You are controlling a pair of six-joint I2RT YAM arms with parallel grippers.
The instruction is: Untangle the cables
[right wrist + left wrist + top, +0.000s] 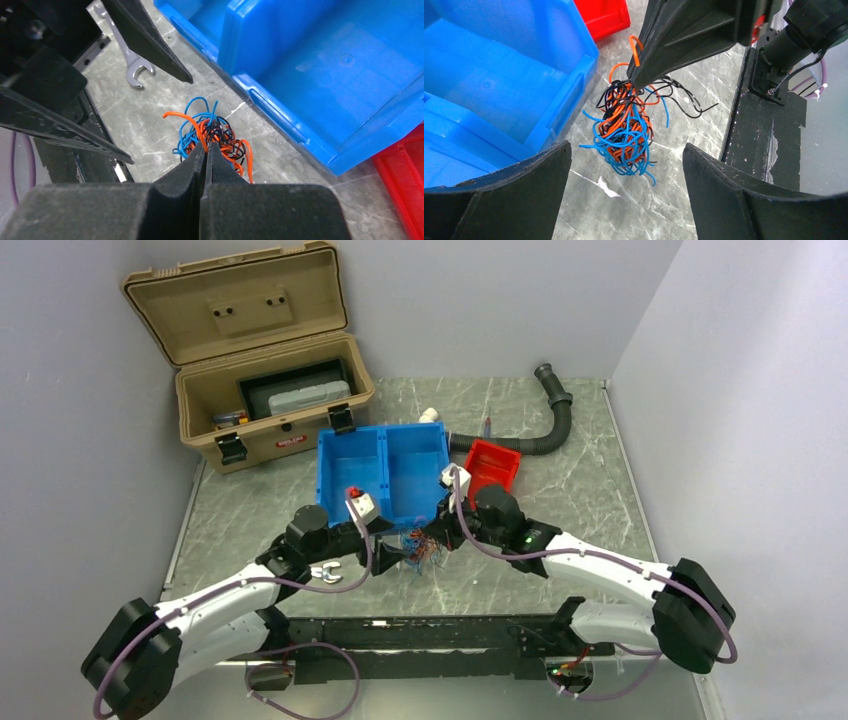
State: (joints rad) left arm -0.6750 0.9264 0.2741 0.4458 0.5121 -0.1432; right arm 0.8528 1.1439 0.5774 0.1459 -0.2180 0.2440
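Observation:
The cables (626,130) are a fist-sized bunch of thin blue, orange and black wires in front of the blue bin. They also show in the top view (422,548) and the right wrist view (220,132). My right gripper (206,145) is shut on strands at the top of the bunch, which hangs from its tips (634,82) close to the table. My left gripper (626,150) is open and empty. Its fingers (539,190) stand either side of the bunch's near end, not touching it. The two grippers face each other (395,552).
A blue two-compartment bin (385,475) stands just behind the cables, with a red bin (492,465) to its right. A silver wrench (327,573) lies under the left arm. An open tan toolbox (270,400) sits at the back left and a black corrugated hose (560,402) at the back right.

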